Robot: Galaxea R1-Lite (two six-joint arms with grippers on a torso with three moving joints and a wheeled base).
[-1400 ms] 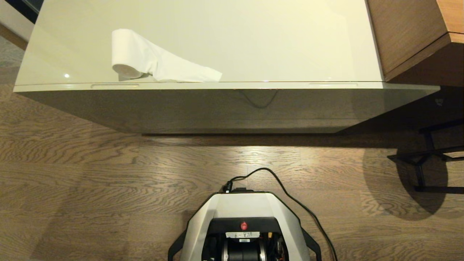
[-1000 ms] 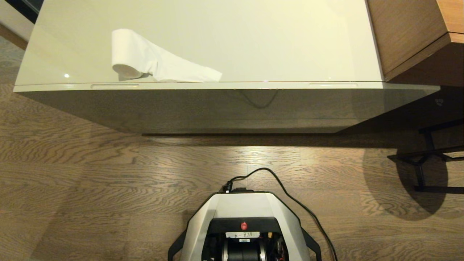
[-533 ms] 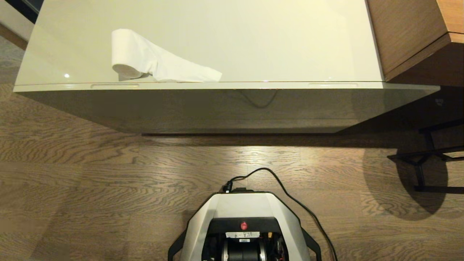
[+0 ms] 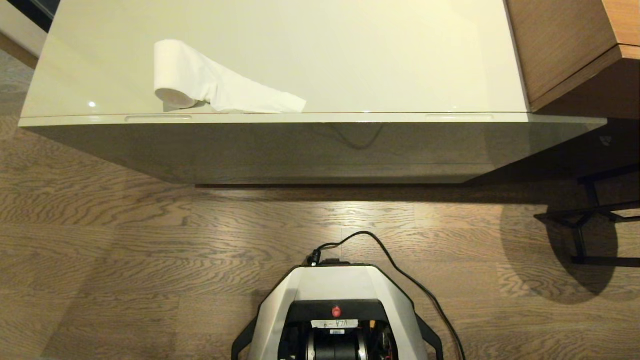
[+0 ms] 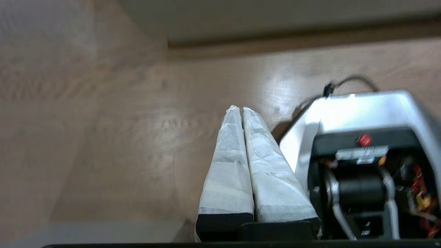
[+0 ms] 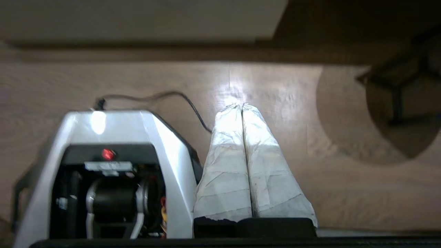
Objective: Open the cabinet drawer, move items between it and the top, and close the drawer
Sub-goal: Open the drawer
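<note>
The cabinet drawer (image 4: 320,118) is seen shut, well ahead of both low-parked grippers, left gripper (image 5: 240,109) and right gripper (image 6: 240,105), jaws together and empty; toilet paper roll (image 4: 186,75) lies on the top (image 4: 375,55), left side, nearer the left arm.

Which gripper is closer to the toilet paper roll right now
Left. The left gripper hangs beside the base on the toilet paper roll's side; the right gripper hangs opposite.

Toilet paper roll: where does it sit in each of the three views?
Head view: toilet paper roll lies on the cabinet top, left of centre, near the front edge.
Left wrist view: not in it.
Right wrist view: not in it.
Shared landmark: the robot's grey base.
</note>
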